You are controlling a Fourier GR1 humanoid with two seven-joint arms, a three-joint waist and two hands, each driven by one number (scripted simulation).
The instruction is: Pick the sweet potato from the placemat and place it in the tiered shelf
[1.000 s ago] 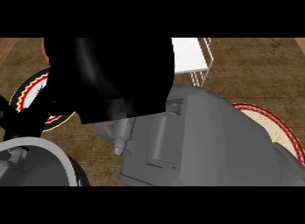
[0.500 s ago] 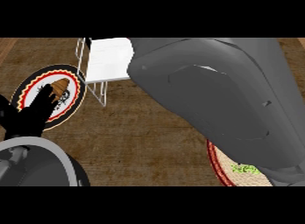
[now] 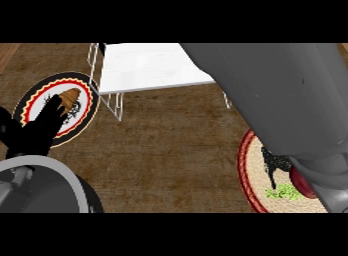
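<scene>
The white tiered shelf point(image 3: 155, 67) with thin wire legs stands at the back centre of the counter. A round placemat point(image 3: 252, 172) with a red rim lies at the right, printed with a black animal and green grass. On it a dark red rounded thing point(image 3: 301, 183), likely the sweet potato, peeks out beside my right forearm point(image 3: 288, 100). That forearm crosses the right side and runs off the top, so the right hand is hidden. My left hand point(image 3: 31, 132) rests open at the lower left, fingers up.
A second round placemat point(image 3: 85, 112) with a black and red rim and a brown print lies at the left, partly under my left hand's fingers. Wooden counter point(image 3: 169, 160) shows between the two mats.
The right hand, black at the top centre a second ago, has gone out of view. More of the shelf now shows in the picture and more of the right placemat shows. The left hand stays put.
</scene>
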